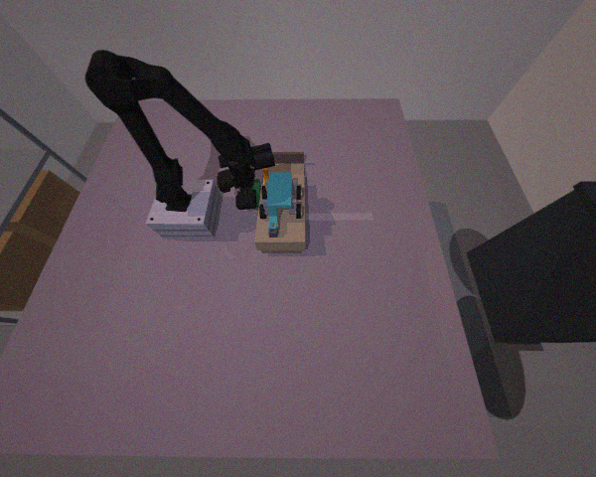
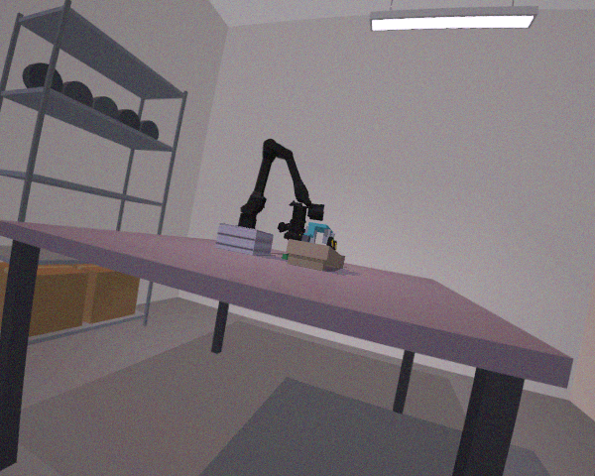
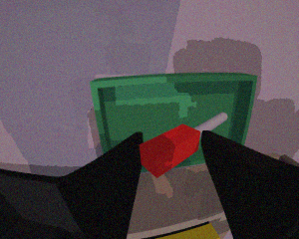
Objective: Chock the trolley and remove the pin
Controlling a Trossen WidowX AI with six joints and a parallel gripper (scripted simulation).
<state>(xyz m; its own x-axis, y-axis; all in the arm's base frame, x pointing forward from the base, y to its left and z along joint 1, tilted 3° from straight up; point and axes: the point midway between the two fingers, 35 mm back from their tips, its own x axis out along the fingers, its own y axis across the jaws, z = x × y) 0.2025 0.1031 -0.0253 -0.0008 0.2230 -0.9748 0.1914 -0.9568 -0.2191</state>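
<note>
The arm (image 1: 190,107) (image 2: 298,178) is arching over, its wrist bending down above the green tray (image 1: 257,189) (image 2: 285,256) (image 3: 130,80); the jaws are standing partly open, the red-headed pin (image 3: 170,150) showing between them.

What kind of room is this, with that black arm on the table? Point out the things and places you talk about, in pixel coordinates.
It looks like a workshop or test room, though I can't be sure. A tall metal shelf unit (image 2: 37,128) holds dark round objects and brown boxes (image 2: 112,297), a long ceiling light (image 2: 451,22) hangs overhead, and the walls look plain.
</note>
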